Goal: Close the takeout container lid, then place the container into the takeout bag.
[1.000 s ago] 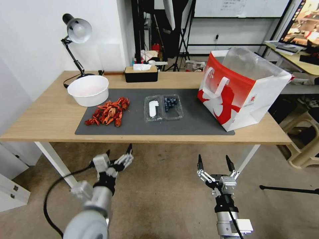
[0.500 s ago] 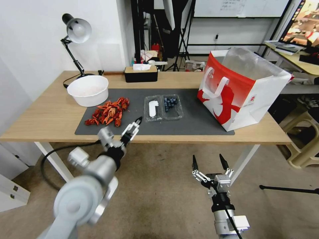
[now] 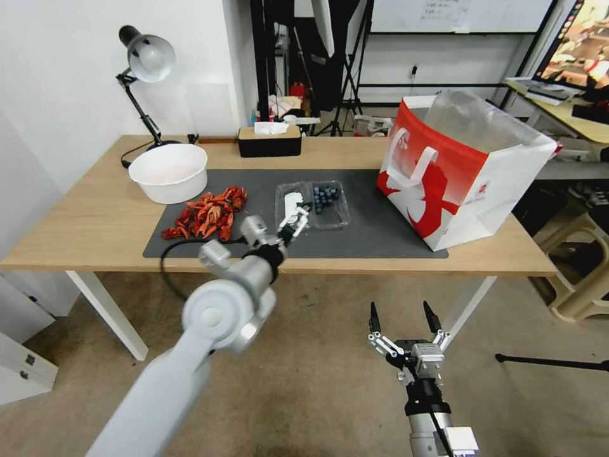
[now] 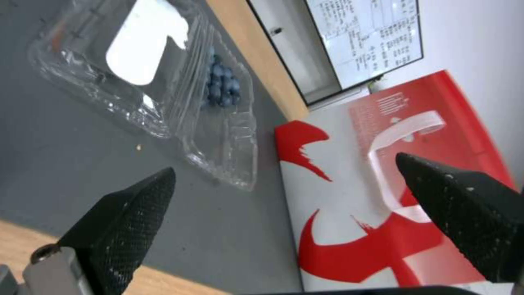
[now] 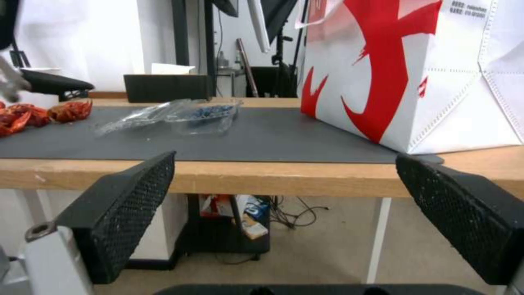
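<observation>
- Wooden tabletop (image 3: 95, 222) is carrying a dark mat (image 3: 368, 231) with some of the things on it; nothing of the task is looking done yet.
- White bowl (image 3: 169, 172) and red crayfish pile (image 3: 206, 216) are sitting at the left end of the mat, not part of the job.
- Left claw (image 3: 293, 219) is hovering over the mat at the near edge of the lid (image 3: 290, 206), fingers apart, gripping nothing; can't tell whether it's touching the plastic.
- Takeout container (image 3: 328, 203) is lying fully open mid-mat, lid flat beside the blueberry half, label up. Wrist view is showing the same: lid (image 4: 125, 57) splayed flat, berries exposed in the takeout container (image 4: 226, 114).
- Right claw (image 3: 402, 313) is hanging below the tabletop edge, fingers spread wide, idle.
- Takeout bag (image 3: 466, 174) is standing upright at the right end, mouth open, well apart from the container.
- Judgement: sitting at step one. Lid closing, pickup and drop into the bag are all remaining.
</observation>
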